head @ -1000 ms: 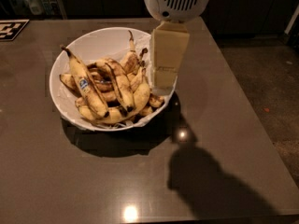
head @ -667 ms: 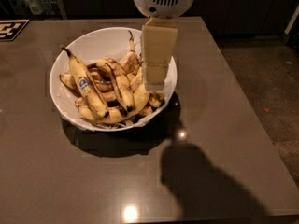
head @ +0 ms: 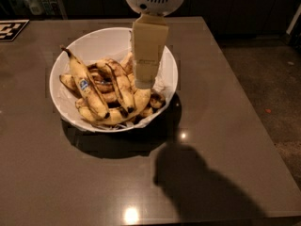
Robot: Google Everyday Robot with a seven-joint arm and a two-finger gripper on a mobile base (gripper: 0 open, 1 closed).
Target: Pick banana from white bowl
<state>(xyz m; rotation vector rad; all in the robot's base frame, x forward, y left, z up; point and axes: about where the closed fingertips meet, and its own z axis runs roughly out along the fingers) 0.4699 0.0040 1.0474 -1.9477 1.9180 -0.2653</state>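
Since the earlier frame the pincer (head: pixel 143 81) has slid from the white bowl's (head: pixel 101 41) edge toward its middle, and it now hangs low over the heap of fruit inside; nothing in the bowl has shifted. Whether the pincer is open or closed I cannot tell, as its cream-coloured body hides the tip. The banana (head: pixel 121 86) lies in the middle of the bowl, on top of the heap, just beside the pincer's tip. It runs from the bowl's far side toward its near rim, with a dark streak down its length. Another banana with a blue sticker (head: pixel 88 86) lies alongside it, nearer the bowl's wall. The bowl stands on the brown desk (head: pixel 225 102). Fruit this ripe is probably light but soft and easily bruised, with a skin that may slip or split under a hard squeeze. The best hold looks to be across its thick mid-section, where it sits clear of its neighbours, with gentle pressure.
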